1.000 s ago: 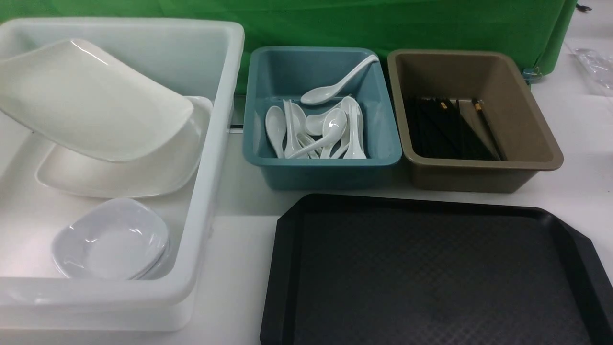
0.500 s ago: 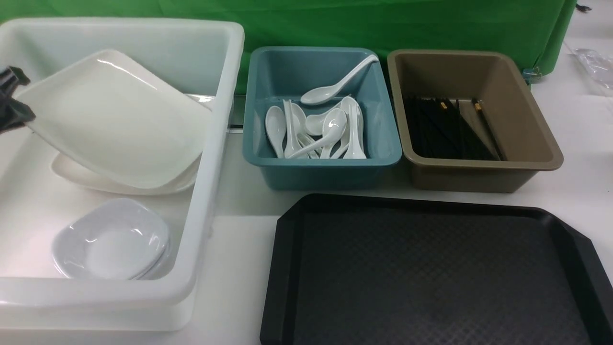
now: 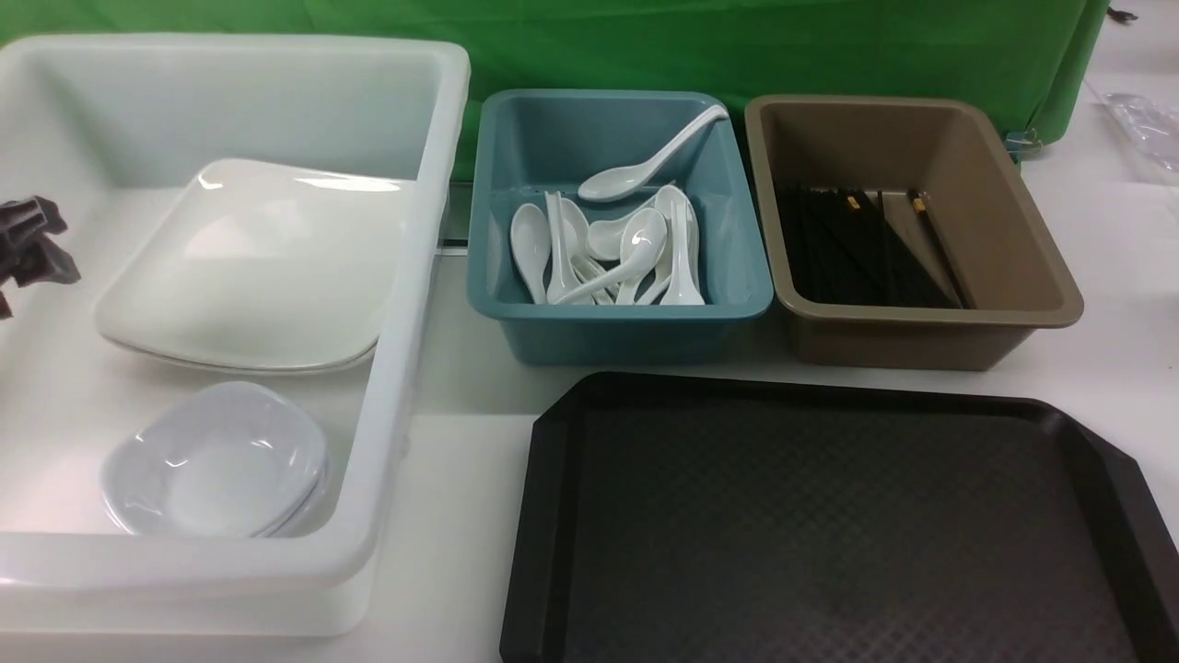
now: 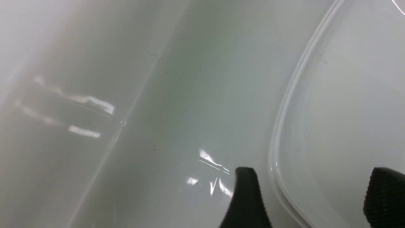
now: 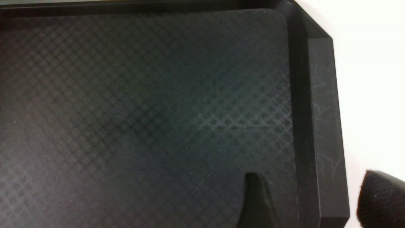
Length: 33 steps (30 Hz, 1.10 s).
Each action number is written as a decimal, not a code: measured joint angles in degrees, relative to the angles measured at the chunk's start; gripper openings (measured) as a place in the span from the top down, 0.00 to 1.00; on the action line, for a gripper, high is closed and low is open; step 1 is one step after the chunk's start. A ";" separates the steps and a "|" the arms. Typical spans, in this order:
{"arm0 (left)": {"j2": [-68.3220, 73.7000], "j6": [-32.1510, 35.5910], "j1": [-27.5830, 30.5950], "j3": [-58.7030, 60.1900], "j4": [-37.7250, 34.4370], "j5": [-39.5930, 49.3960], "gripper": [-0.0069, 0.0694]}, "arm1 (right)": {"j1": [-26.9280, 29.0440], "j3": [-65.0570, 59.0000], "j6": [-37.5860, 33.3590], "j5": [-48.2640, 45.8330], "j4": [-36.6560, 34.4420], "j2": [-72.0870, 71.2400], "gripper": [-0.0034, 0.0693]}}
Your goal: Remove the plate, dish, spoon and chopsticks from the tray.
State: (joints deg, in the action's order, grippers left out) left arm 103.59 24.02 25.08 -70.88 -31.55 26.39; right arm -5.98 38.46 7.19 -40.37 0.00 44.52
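The large white square plate (image 3: 249, 267) lies flat in the white bin (image 3: 405, 304), on top of another plate. My left gripper (image 3: 28, 244) is open and empty at the bin's left side, apart from the plate. In the left wrist view the plate's rim (image 4: 284, 126) shows beyond its jaws. The black tray (image 3: 829, 516) in front of me is bare. My right gripper (image 5: 311, 180) is open and empty over the tray's rim (image 5: 322, 110); it is out of the front view. White spoons (image 3: 617, 249) lie in the blue bin, black chopsticks (image 3: 857, 249) in the brown bin.
Small white dishes (image 3: 214, 460) are stacked at the white bin's near end. The blue bin (image 3: 617, 318) and the brown bin (image 3: 921, 322) stand side by side behind the tray. A green cloth hangs at the back.
The plate, held tilted above the white bin, has come down flat onto the plate below. My left gripper has let go of it and sits apart at the left edge.
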 joint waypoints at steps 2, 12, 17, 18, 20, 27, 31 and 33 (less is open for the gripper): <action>-1.67 0.00 -0.16 -0.36 0.00 2.34 0.29 | 0.00 3.27 -0.40 -1.70 0.00 0.00 0.35; -18.84 6.04 -13.37 -1.41 0.06 15.03 0.87 | 0.00 21.63 -16.70 2.87 -9.90 -0.59 0.90; -28.98 5.36 -23.16 -1.34 0.77 17.71 0.90 | 0.00 23.54 -20.25 9.83 -12.27 -5.21 0.92; -32.62 4.28 -26.33 -0.82 1.30 17.79 0.91 | 0.00 22.97 -21.82 12.05 -12.32 -7.86 0.92; -36.35 3.54 -29.29 0.15 1.91 17.54 0.91 | 0.00 21.59 -24.19 14.73 -12.32 -11.11 0.92; -57.56 -1.21 -37.08 16.71 2.74 11.00 0.91 | 0.00 3.26 -29.35 27.54 -12.49 -32.25 0.92; -71.37 -1.91 -37.13 30.79 4.41 5.65 0.91 | 0.00 -7.12 -29.39 33.97 -12.49 -41.61 0.92; -75.49 -1.95 -37.13 35.00 5.14 4.97 0.91 | 0.00 -9.69 -29.39 35.94 -12.49 -43.62 0.92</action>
State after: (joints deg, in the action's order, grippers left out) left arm 28.10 22.07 -12.05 -35.88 -26.41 31.36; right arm -5.98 28.77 -22.20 -4.42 -12.49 0.90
